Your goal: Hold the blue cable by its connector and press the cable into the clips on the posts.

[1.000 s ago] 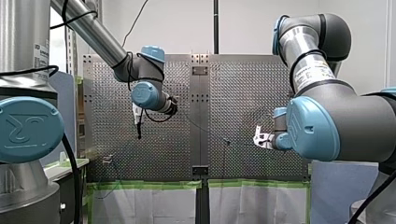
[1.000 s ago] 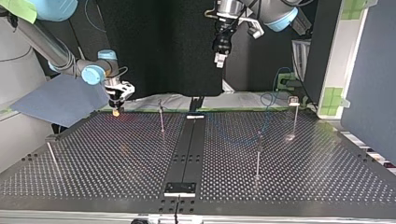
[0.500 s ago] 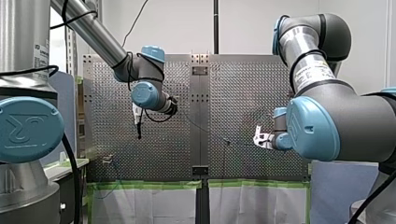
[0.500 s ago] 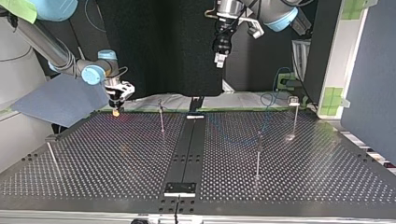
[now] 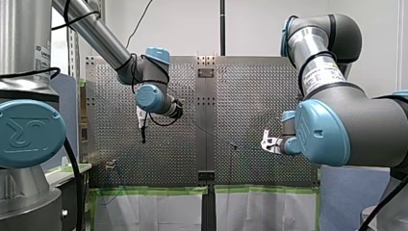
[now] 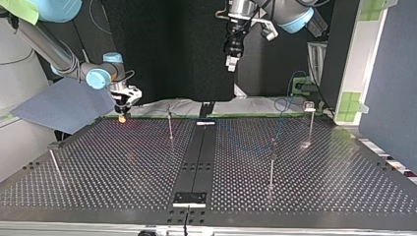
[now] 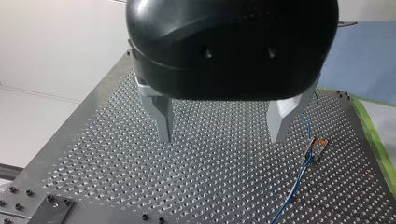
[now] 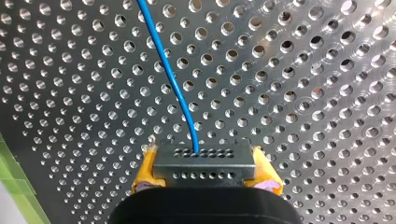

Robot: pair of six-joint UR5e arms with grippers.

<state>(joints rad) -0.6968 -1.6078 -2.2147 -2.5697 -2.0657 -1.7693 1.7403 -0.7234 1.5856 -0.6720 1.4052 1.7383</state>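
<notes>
Nothing has moved in the last second. My right gripper (image 8: 204, 173) keeps its fingers clamped on the connector (image 8: 204, 161), low at the top view's upper left, and the blue cable (image 8: 170, 70) trails ahead over the tabletop (image 8: 303, 93). My left gripper (image 7: 221, 138) hangs with its fingers apart and empty. I judge the routing is paused.

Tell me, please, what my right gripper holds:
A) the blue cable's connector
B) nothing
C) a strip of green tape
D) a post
A: in the right wrist view the right gripper has its yellow pads clamped on either side of the grey connector, and the blue cable runs out of it over the table.
</notes>
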